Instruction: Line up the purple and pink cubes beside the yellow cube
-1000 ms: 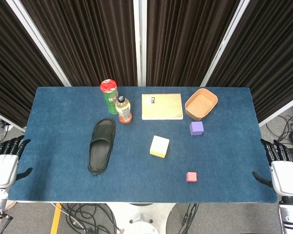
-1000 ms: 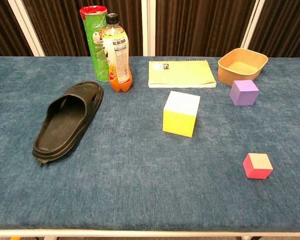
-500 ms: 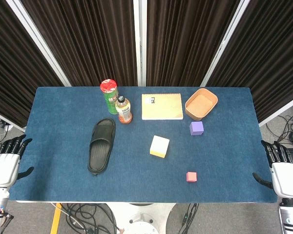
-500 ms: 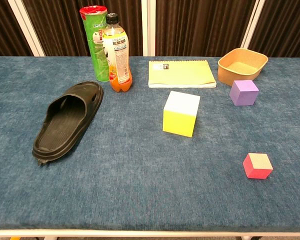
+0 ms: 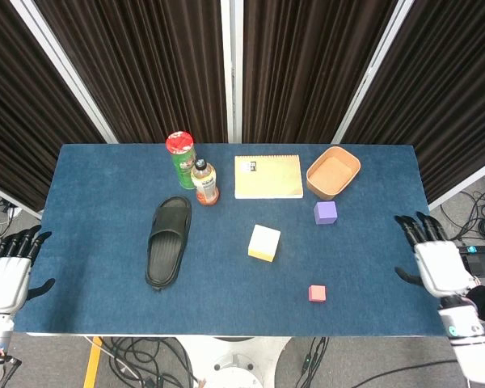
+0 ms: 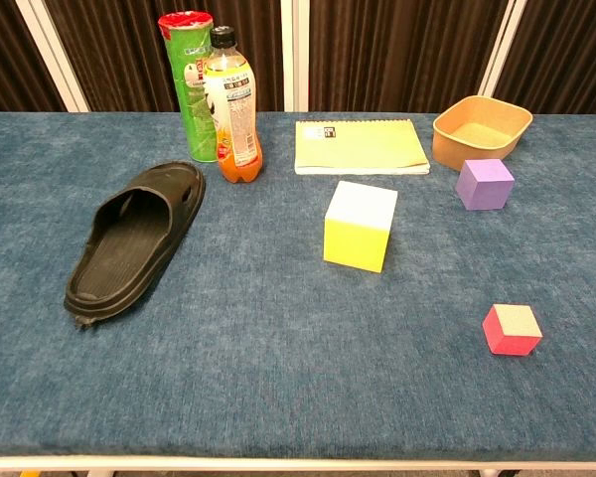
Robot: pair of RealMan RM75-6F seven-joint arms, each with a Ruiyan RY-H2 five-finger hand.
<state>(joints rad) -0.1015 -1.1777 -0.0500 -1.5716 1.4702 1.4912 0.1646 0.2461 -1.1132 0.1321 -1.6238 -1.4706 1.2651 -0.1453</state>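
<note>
Yellow cube (image 5: 264, 242) sits mid-table. Purple cube (image 5: 325, 212) lies at its 2 o'clock, pink cube (image 5: 317, 293) at its 4 o'clock, both well apart from it. Right hand (image 5: 433, 260) is spread wide, empty, poised nearest them. Left hand (image 5: 6, 273), fingers apart, idles off-table.

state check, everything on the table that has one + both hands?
yellow cube: flat on the cloth, free
purple cube: apart, beside bowl
pink cube: apart, near front edge
bowl: upright, empty
bottle: upright, capped
can: upright, lidded
notebook: closed, flat
slipper: sole down
left hand: open, off table
right hand: open, over table's edge
</note>
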